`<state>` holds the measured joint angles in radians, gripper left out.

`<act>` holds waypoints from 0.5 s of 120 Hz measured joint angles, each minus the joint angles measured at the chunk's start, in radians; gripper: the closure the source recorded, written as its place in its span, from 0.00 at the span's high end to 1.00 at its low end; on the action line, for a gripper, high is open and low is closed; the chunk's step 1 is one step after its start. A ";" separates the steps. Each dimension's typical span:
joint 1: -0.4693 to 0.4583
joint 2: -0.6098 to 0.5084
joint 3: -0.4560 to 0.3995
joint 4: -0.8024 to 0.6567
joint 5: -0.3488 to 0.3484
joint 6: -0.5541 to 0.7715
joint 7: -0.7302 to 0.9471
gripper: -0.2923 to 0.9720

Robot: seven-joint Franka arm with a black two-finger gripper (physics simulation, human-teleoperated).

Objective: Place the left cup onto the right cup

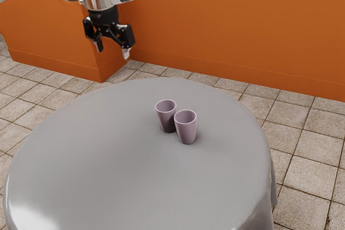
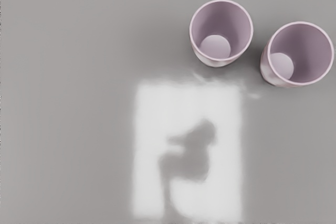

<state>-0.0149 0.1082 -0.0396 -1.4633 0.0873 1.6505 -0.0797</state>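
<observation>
While upright, left cup and right cup, both empty.

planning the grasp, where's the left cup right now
In the exterior view the left cup stands upright near the middle of the table, just on that view's left of the other cup.

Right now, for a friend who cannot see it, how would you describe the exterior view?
Two lilac cups, the rear cup and the front cup, stand upright side by side on a round grey table. The robot's black claw hangs open and empty, high toward the exterior view's left.
</observation>
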 joint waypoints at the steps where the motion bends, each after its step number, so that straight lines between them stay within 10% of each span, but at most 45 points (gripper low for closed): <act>1: 0.000 -0.001 0.000 0.001 0.000 -0.003 0.001 0.77; 60: -0.002 0.194 -0.035 0.161 0.041 -0.036 -0.149 0.77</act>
<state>-0.0166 0.3025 -0.0742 -1.3022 0.1288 1.6148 -0.2287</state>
